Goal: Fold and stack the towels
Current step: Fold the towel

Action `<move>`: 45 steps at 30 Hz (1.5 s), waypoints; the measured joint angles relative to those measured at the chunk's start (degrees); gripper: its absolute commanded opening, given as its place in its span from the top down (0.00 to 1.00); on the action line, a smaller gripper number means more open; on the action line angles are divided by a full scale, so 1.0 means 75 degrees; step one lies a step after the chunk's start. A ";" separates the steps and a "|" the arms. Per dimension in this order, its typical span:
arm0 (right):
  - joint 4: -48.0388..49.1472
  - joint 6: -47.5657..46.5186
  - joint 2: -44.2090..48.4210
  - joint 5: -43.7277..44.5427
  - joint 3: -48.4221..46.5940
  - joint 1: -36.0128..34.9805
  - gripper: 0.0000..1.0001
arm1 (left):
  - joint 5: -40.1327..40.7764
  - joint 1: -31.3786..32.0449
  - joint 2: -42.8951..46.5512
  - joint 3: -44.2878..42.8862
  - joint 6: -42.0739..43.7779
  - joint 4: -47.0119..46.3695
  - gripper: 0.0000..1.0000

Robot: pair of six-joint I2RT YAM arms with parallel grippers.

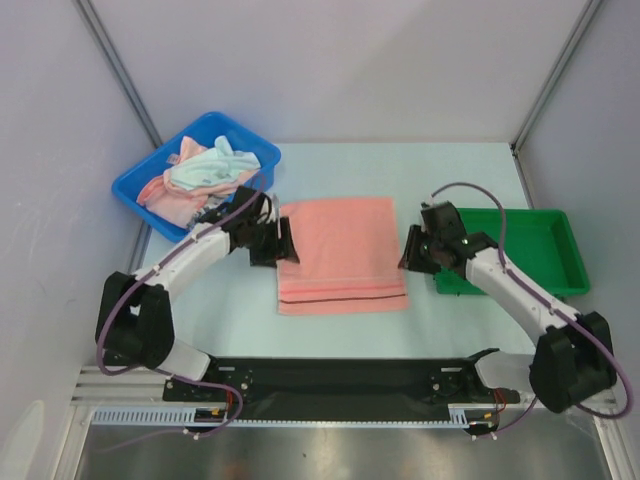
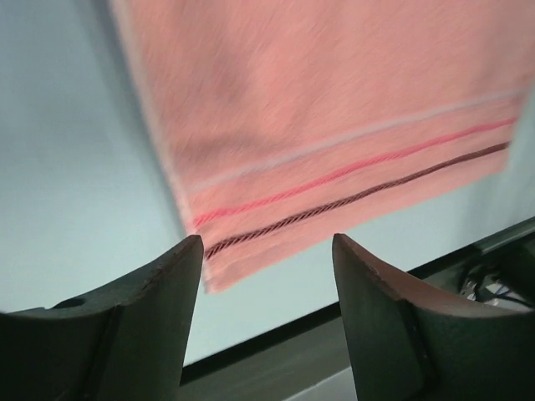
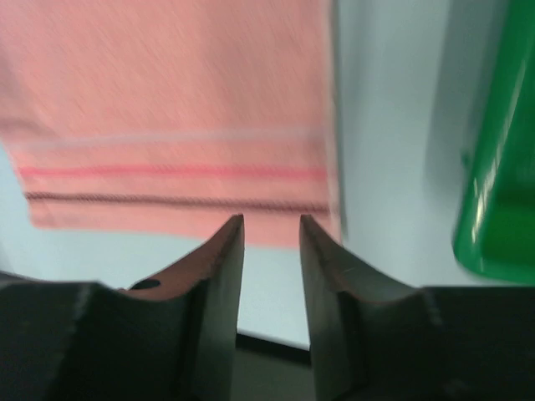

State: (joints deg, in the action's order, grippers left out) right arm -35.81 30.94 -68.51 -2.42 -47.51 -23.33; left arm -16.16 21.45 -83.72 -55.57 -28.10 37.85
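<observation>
Salmon-pink towel (image 1: 340,255) flat at mid-table, striped hem nearest the arm bases. Left gripper (image 1: 283,243) spread wide at its left edge, right gripper (image 1: 412,252) slightly parted at its right edge, both pinching nothing. Probably laid out, fold still pending; next calls for pinching both near corners. Pale table (image 1: 470,180), white walls; heaped towels (image 1: 205,170) in blue bin (image 1: 135,190); green tray (image 1: 560,270) right.

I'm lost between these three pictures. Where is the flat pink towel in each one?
Top view: the pink towel lies flat in the centre of the picture.
Left wrist: it fills the top, from the middle to the right.
Right wrist: it fills the upper left.
Shared landmark: the dark stripe along one end of the towel shows in all three.
</observation>
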 measured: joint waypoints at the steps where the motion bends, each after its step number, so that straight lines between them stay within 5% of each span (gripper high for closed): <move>1: 0.0198 -0.0216 -0.0315 -0.0079 -0.0329 0.0050 0.66 | 0.0006 -0.0009 -0.0070 -0.0347 0.0067 -0.0055 0.32; 10: 0.1209 -0.2078 -0.4299 -0.1408 -0.4153 0.1195 0.75 | -0.0070 -0.0493 -0.3040 -0.3780 0.1212 -0.0708 0.41; 20: 0.1274 -0.2853 -0.7525 -0.1926 -0.6543 0.1513 0.78 | 0.0988 -0.0595 -0.5820 -0.6385 0.2192 -0.0087 0.46; 32: 0.1163 -0.2940 -0.8300 -0.1632 -0.7294 0.1670 0.77 | 0.2328 -0.0551 -0.6548 -0.7391 0.2728 0.0023 0.48; 45: 0.1148 -0.3602 -0.8344 -0.1891 -0.7405 0.1827 0.67 | 0.2244 -0.0571 -0.6624 -0.7434 0.3786 0.0052 0.41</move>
State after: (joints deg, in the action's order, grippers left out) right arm -27.20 3.92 -131.09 -16.60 -103.04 -9.63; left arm 0.67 17.17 -133.40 -111.33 0.30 38.24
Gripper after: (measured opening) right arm 0.317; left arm 0.594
